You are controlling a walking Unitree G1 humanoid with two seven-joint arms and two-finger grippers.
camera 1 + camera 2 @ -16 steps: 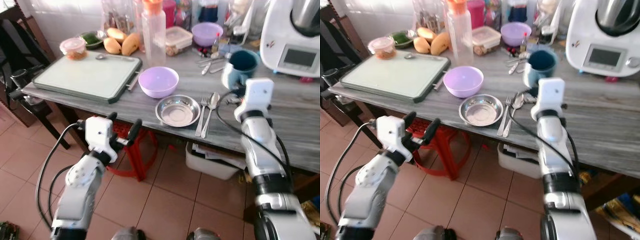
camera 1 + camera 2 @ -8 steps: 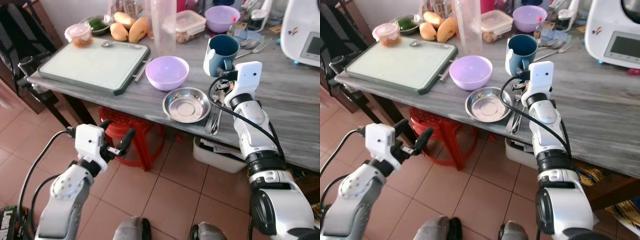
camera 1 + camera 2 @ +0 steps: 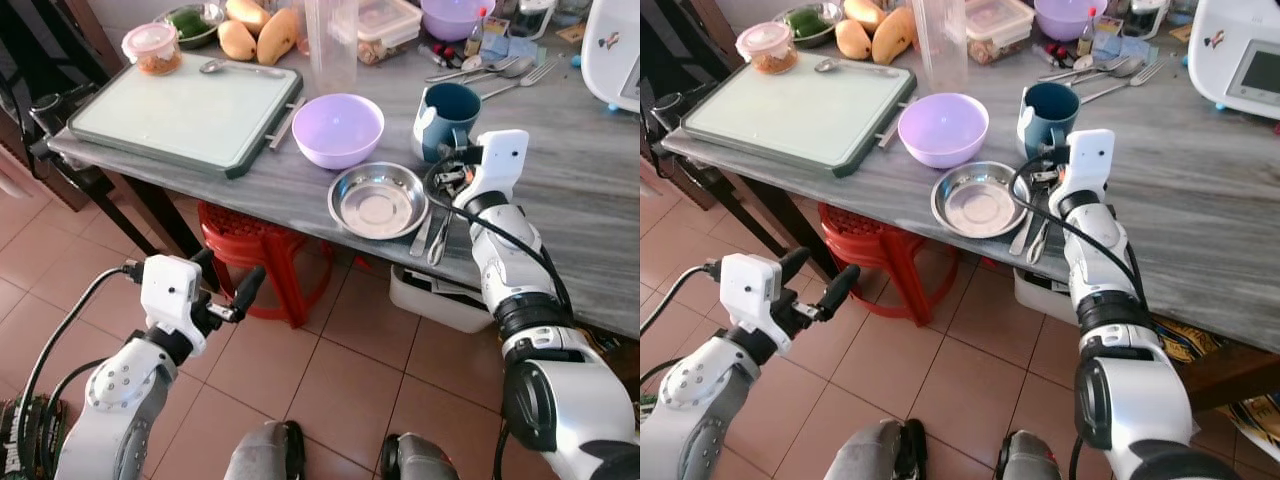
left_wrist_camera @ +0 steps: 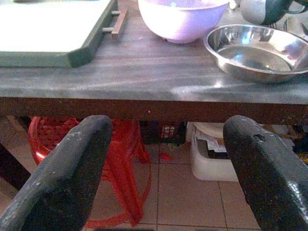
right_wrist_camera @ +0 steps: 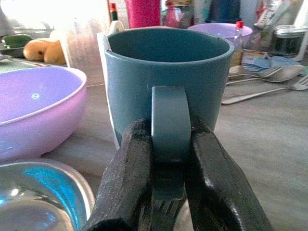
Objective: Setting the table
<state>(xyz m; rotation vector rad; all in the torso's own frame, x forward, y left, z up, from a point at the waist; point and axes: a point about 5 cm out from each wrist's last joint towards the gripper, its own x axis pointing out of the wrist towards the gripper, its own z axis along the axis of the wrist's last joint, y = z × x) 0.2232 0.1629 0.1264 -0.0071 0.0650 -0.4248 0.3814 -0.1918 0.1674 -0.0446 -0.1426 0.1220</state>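
Right pincer (image 5: 168, 159) pinching the handle of the teal mug (image 3: 447, 115), which stands upright on the grey desk (image 3: 590, 200), upper right of centre in the eye views. Steel dish (image 3: 378, 200) just beside it, lower left; lilac bowl (image 3: 338, 128) behind the dish. Fork and spoon (image 3: 432, 235) lie below the mug. Left pincer (image 3: 228, 296) spread, lower left, over floor tiles, holding nothing.

We see a grey wood-grain table (image 3: 280, 180) carrying a green cutting board (image 3: 185, 112), a lilac bowl (image 3: 338, 128), a steel dish (image 3: 378, 200), a teal mug (image 3: 447, 118), and a fork and spoon (image 3: 431, 232) beside the dish.
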